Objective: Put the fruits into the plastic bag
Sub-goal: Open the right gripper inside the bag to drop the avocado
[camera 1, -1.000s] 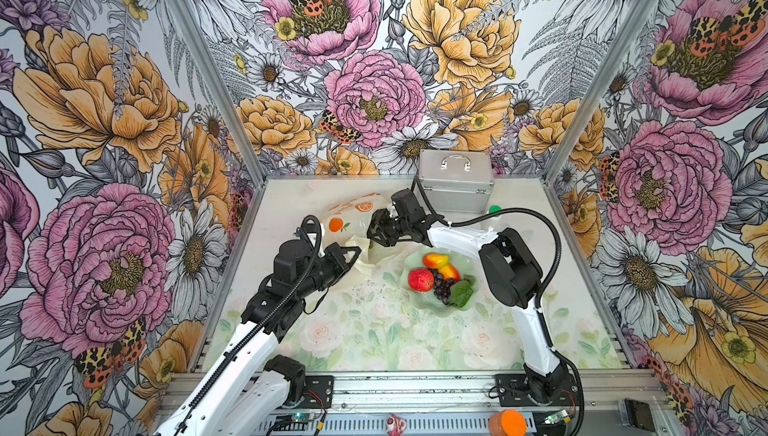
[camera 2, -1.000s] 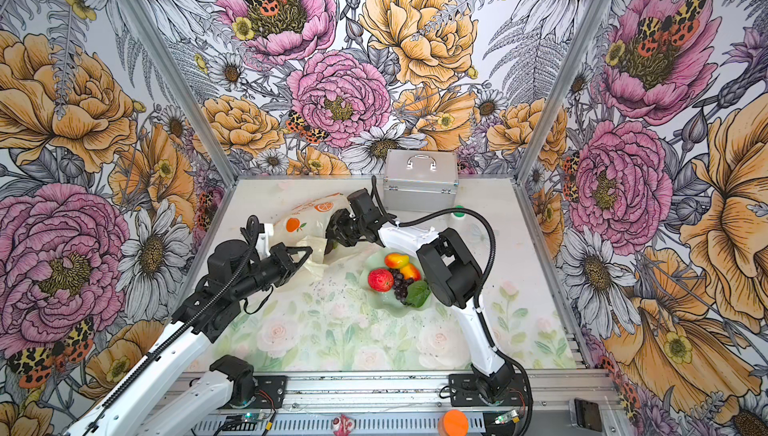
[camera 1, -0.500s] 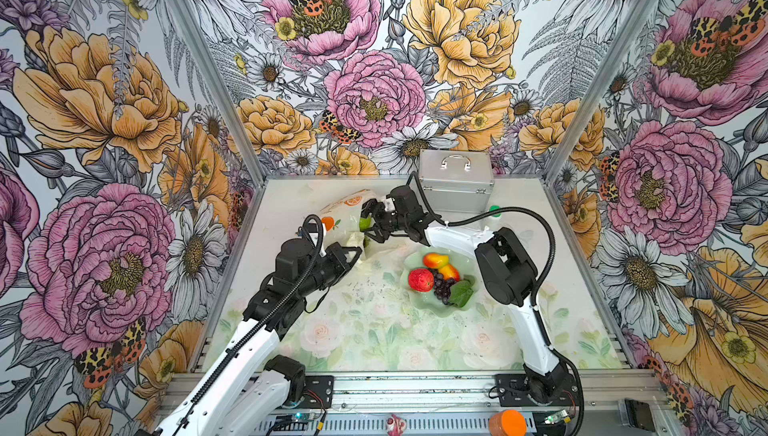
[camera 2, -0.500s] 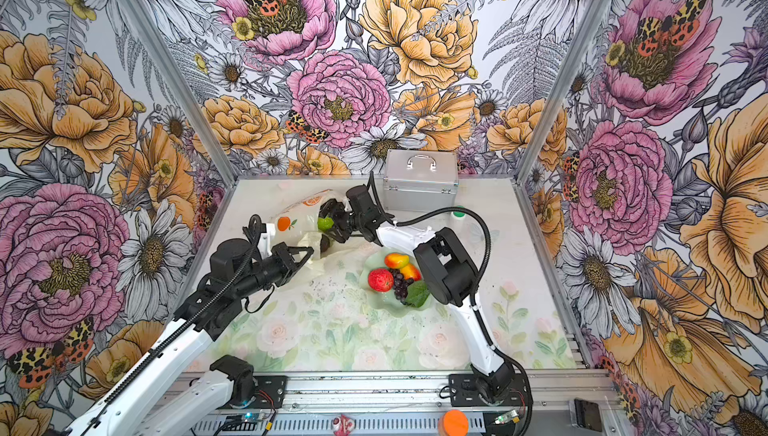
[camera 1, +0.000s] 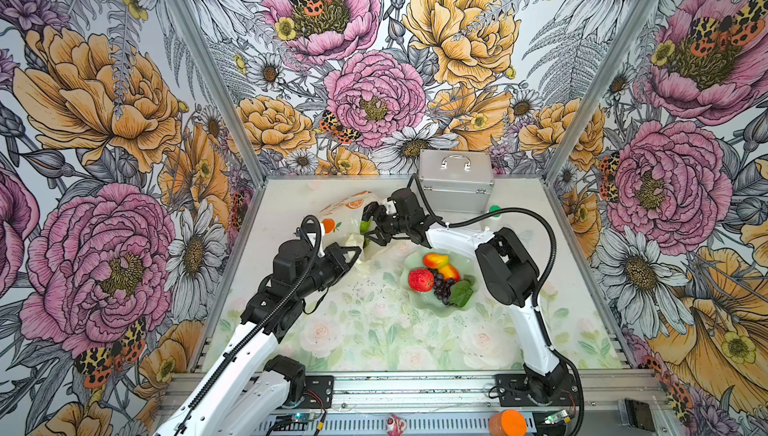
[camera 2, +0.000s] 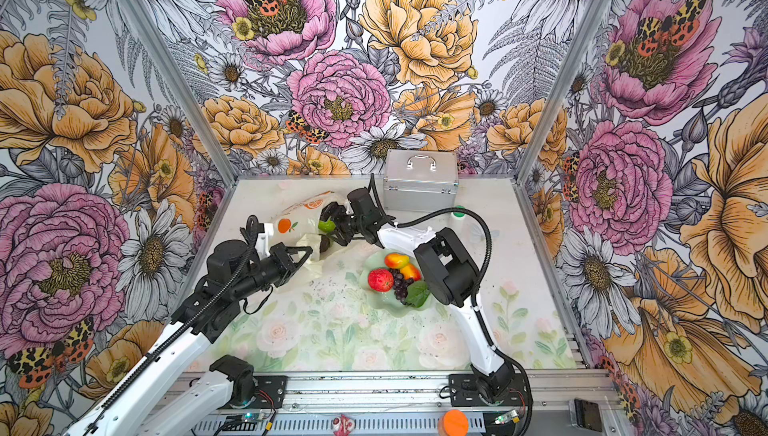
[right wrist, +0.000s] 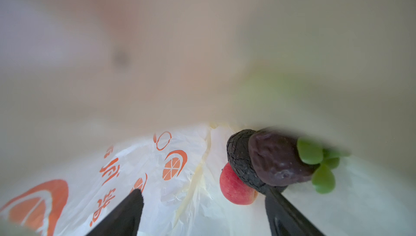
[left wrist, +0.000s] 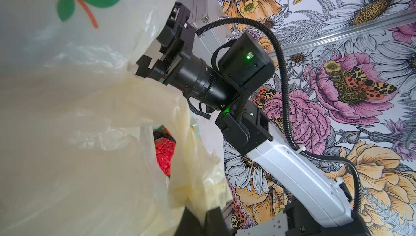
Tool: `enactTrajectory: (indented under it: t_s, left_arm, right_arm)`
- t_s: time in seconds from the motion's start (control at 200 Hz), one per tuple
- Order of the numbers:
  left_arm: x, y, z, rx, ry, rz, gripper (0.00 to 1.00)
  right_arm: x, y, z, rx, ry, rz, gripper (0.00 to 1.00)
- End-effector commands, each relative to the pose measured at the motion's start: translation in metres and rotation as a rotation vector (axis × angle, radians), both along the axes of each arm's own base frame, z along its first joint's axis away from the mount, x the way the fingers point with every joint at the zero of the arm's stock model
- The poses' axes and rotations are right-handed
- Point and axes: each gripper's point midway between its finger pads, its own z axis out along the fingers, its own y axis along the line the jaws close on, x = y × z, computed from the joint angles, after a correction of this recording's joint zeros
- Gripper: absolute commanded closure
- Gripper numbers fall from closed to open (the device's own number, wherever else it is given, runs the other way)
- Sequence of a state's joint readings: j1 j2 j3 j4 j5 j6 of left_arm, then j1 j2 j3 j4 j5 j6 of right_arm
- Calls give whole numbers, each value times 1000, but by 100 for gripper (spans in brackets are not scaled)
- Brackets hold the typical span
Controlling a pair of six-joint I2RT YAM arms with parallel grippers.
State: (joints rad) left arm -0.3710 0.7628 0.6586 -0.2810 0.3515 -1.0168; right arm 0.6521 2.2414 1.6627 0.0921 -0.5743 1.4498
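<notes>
Entry: delivery into the plastic bag point(camera 1: 341, 210), right hand at its mouth. Right gripper point(camera 1: 374, 225): fingers spread wide, with nothing pinched between the tips in its wrist view. Left gripper point(camera 1: 355, 252): clamped on a fold of the bag's rim just beside my right fingers, lifting it so the mouth gapes. Contents ahead of my right fingertips, on the bag's lower film: apple point(right wrist: 234, 188), avocado point(right wrist: 239, 156), and a dark fruit with green leaves point(right wrist: 279, 163), all three touching. A green fruit point(camera 2: 326, 226) shows between my right fingers in both top views; I cannot tell whether it is resting on the film or on its way down. Stock outstanding, behind my right wrist in the dish point(camera 1: 424, 301): mango point(camera 1: 434, 260), strawberry point(camera 1: 420, 280), grape bunch point(camera 1: 444, 286), leaf point(camera 1: 461, 292). Handling notes, as I judge them: the film is thin and drapes close over my right wrist, so I should back out along the line of entry, jaws apart and level, without hooking the rim. My left hand should hold its fold high and steady so the opening does not collapse, and should not tug, since a pull would roll the fruit toward the mouth.
</notes>
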Motion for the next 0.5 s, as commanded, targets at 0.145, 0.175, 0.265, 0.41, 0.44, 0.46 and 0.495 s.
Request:
enactTrajectory:
  t_s: [0.145,0.175,0.265,0.41,0.44,0.46,0.495]
  left_arm:
    - [4,3,5,-9,-6,26,100]
    - [4,2,6,-11,-7,27,100]
    - [6,2,4,-12,-5,31,100]
    - [9,2,3,-16,-1,39,100]
    - [9,2,3,-16,0,40,100]
    - [9,2,2,-15,1,40,100]
    - [10,3,1,-14,3,42,100]
  right_arm:
    - [-3,-20,38,7,-78,20,12]
    - [-3,-23,40,6,-82,23,12]
    - [-6,-32,47,-12,-97,35,1]
    - [-14,-51,61,-42,-128,53,0]
    - [-15,-56,64,-47,-134,54,0]
    - [-17,-59,66,-48,-136,57,1]
    - [-21,-64,71,-53,-146,63,0]
